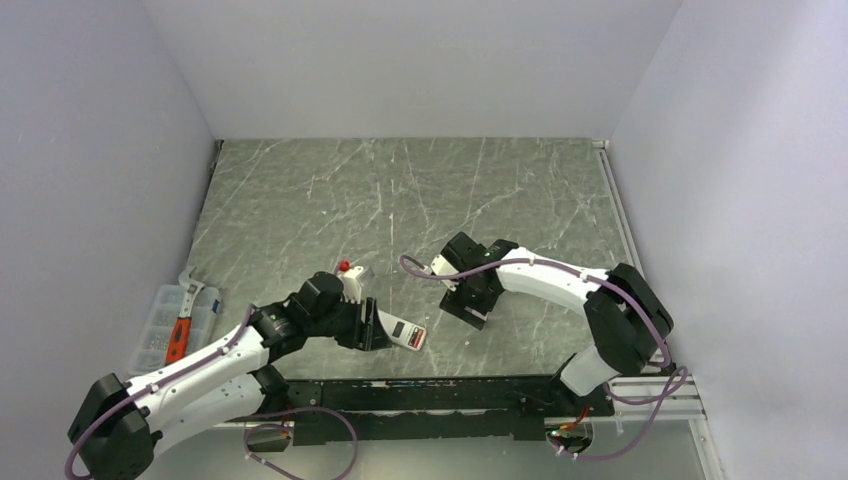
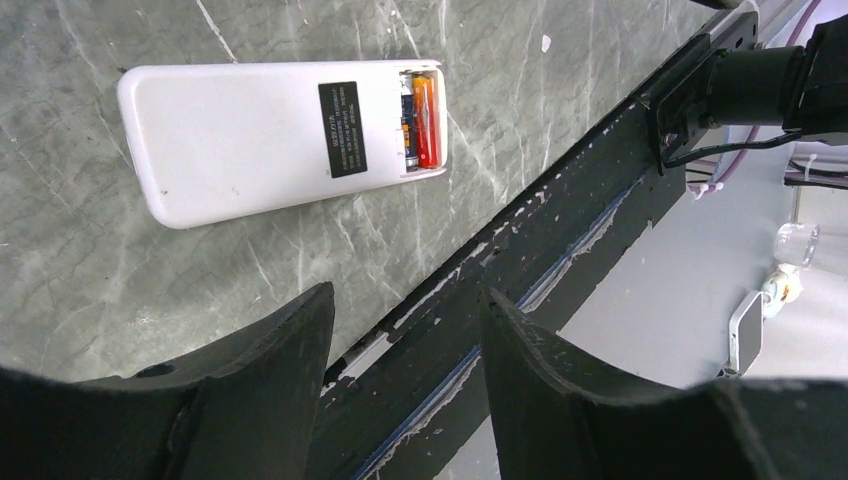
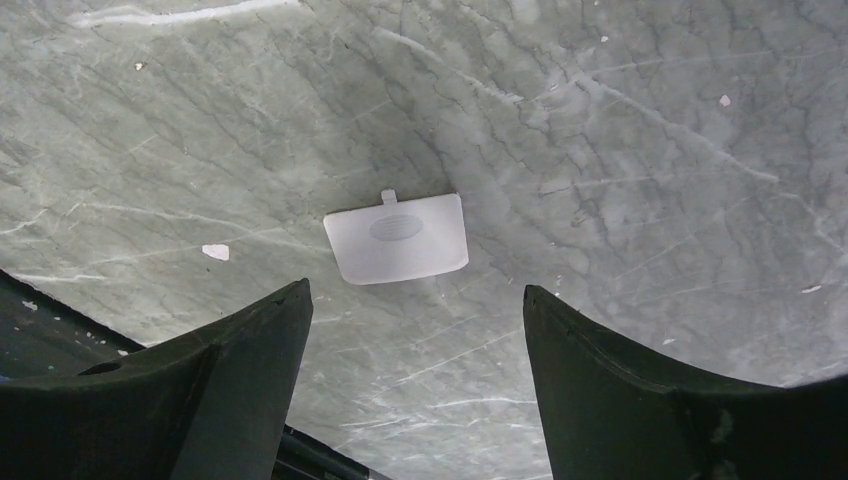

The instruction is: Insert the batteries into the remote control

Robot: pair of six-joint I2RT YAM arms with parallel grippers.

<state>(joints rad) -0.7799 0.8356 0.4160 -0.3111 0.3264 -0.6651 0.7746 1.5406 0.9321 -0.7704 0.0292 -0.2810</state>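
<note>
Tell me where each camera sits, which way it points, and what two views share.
Top external: above and behind the bases, looking down on the table; both arms, left gripper and right gripper show.
Left wrist: on the left arm, looking down at the remote control, back up, batteries in its bay; own open fingers below.
Right wrist: on the right arm, looking down at a white cover; own open fingers below.
Shared: the remote control, in top and left wrist.

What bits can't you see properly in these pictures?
Left wrist view: the remote control lies face-down on the table, buttons hidden.
Left wrist view: label text too small.
Left wrist view: batteries partly tucked inside the remote, count unclear.
Top view: white cover hidden beneath right gripper.
</note>
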